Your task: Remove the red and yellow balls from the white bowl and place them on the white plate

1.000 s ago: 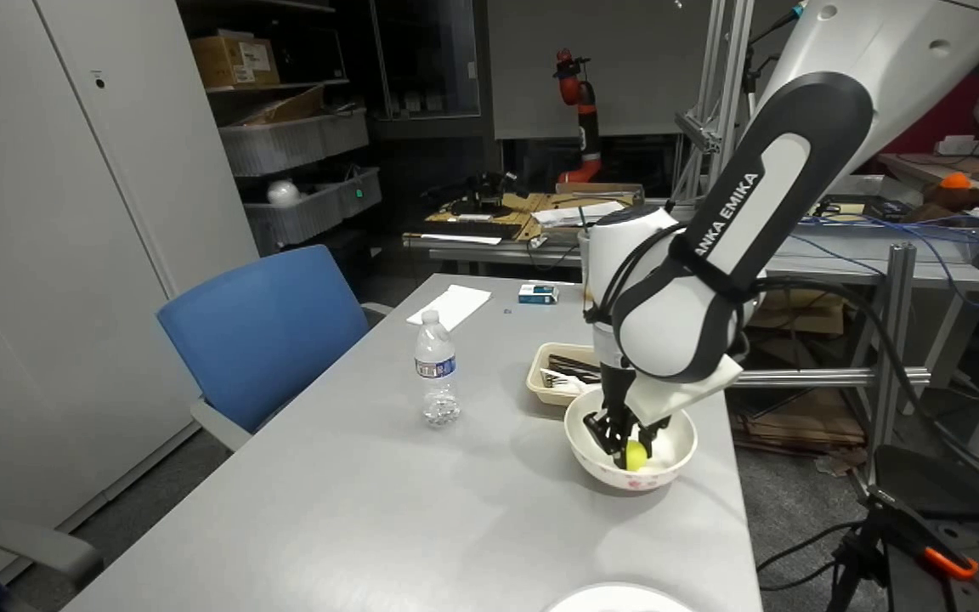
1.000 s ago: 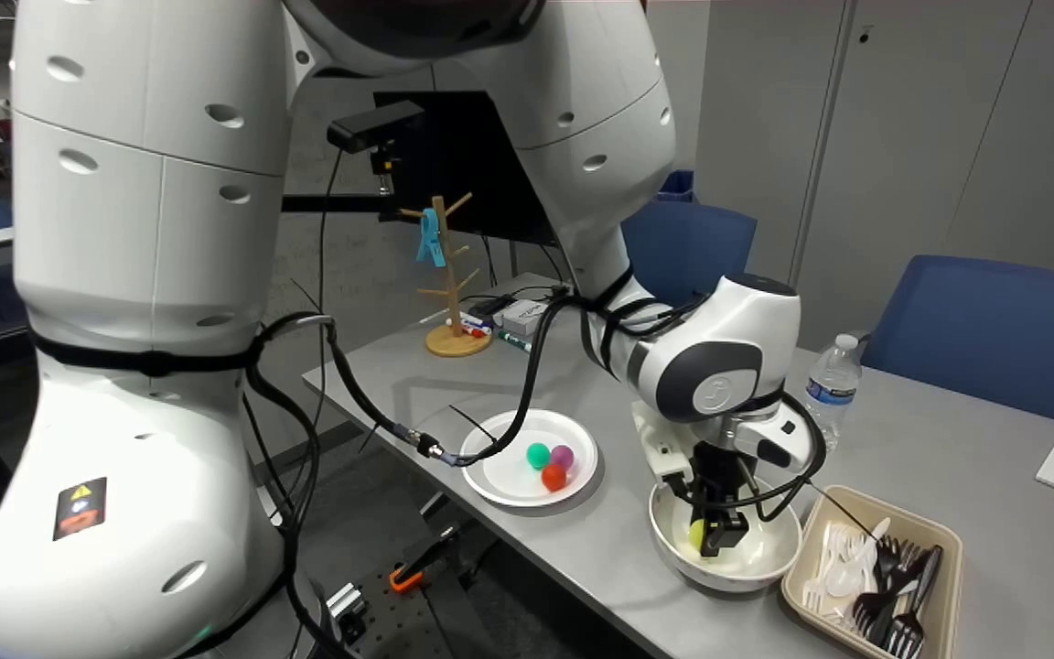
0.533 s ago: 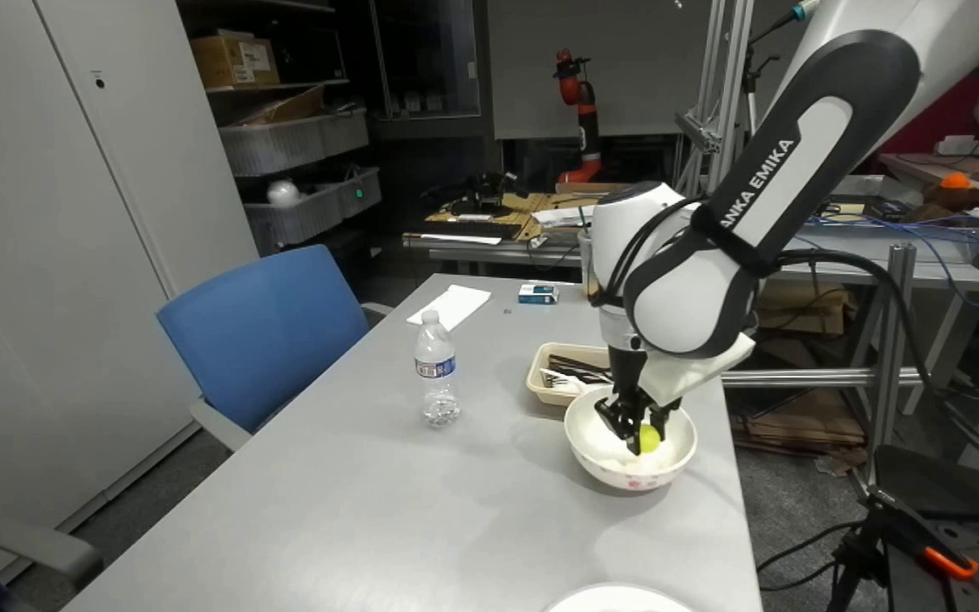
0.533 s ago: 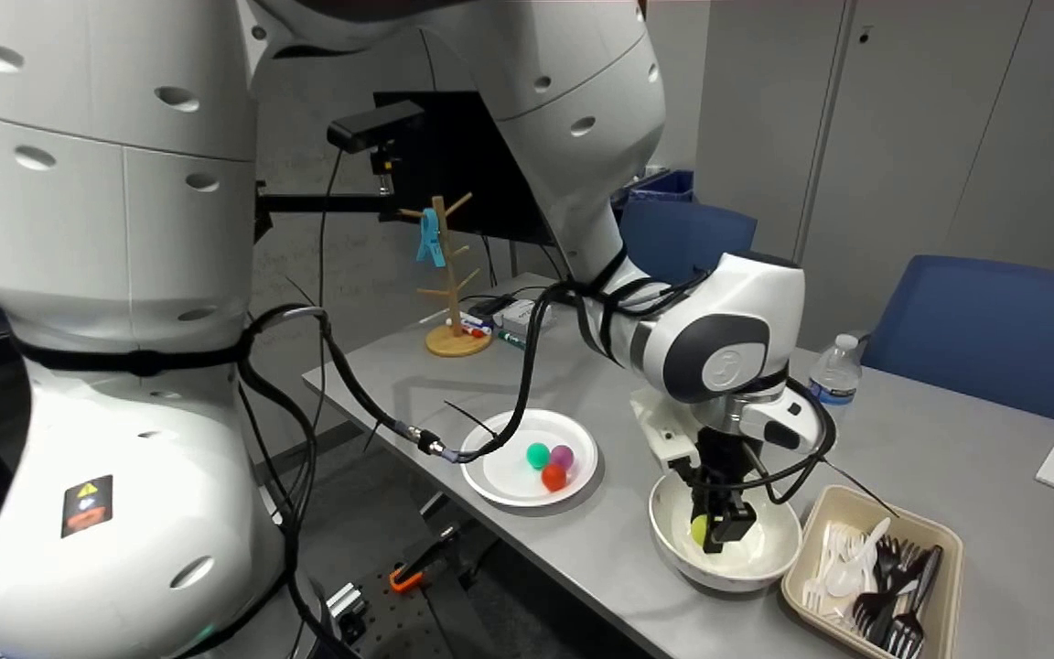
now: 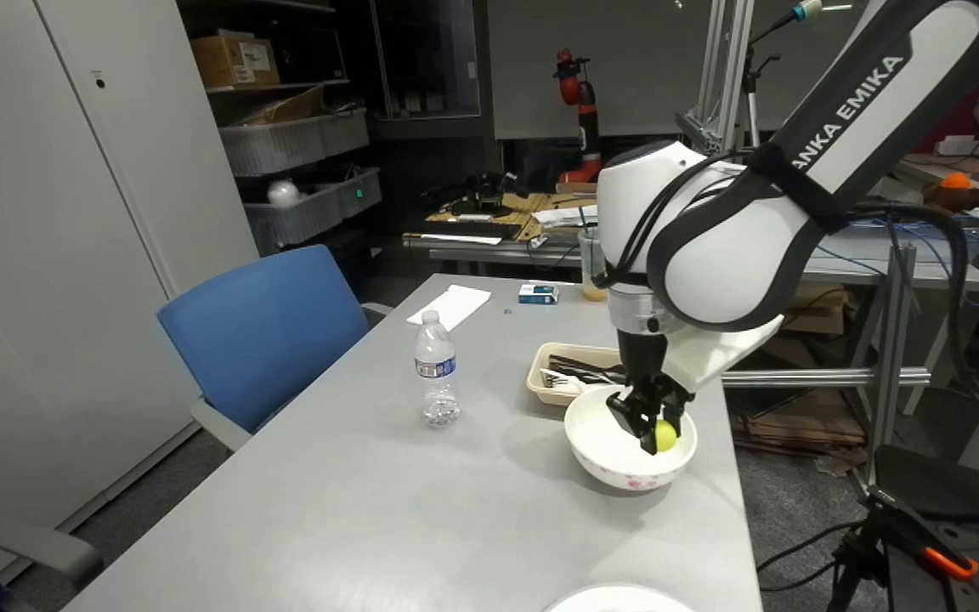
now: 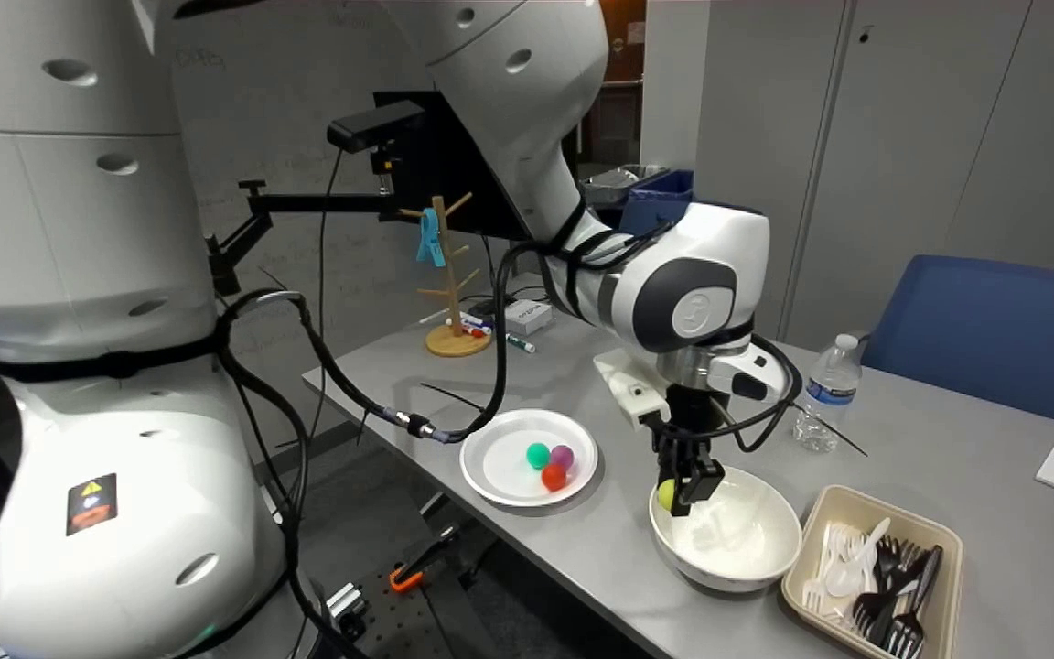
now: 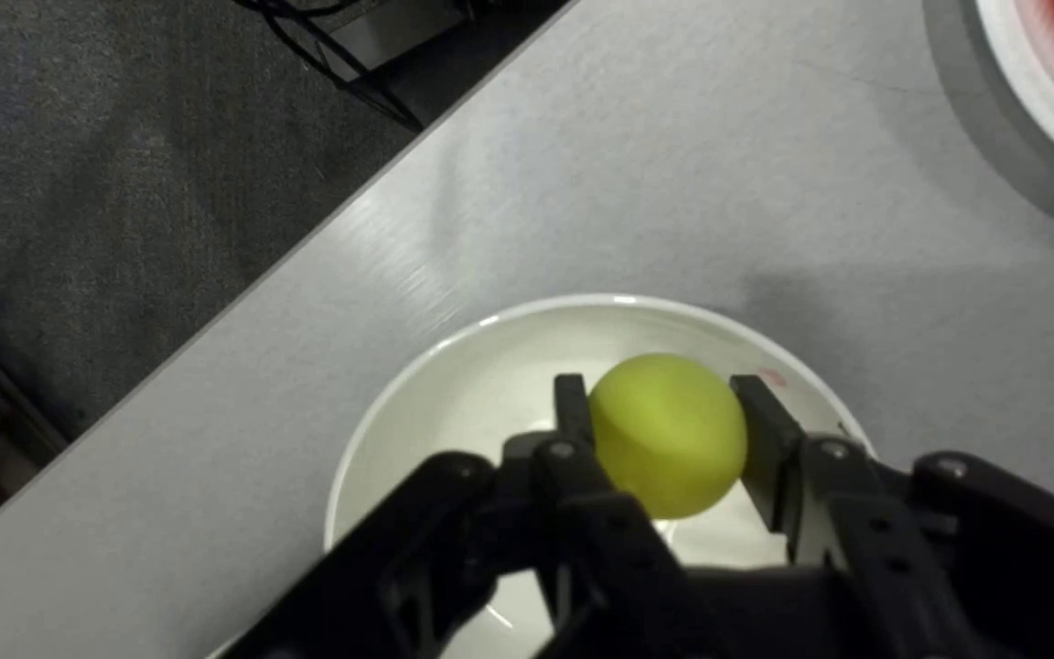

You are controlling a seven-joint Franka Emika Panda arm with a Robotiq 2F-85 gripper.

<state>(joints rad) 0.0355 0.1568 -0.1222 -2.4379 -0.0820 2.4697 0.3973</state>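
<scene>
One ball (image 7: pixel 669 435) is yellow, the bowl (image 5: pixel 617 476) white, perhaps pink-flowered

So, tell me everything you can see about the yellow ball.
The yellow ball is a small, smooth, slightly greenish sphere with a dull look; its material is unclear. It is pinched in the claw, with black fingers against two opposite sides. The wrist view shows it in front of the inside of the white bowl; how high it sits is hard to tell. In both exterior views the claw hides part of it.
</scene>
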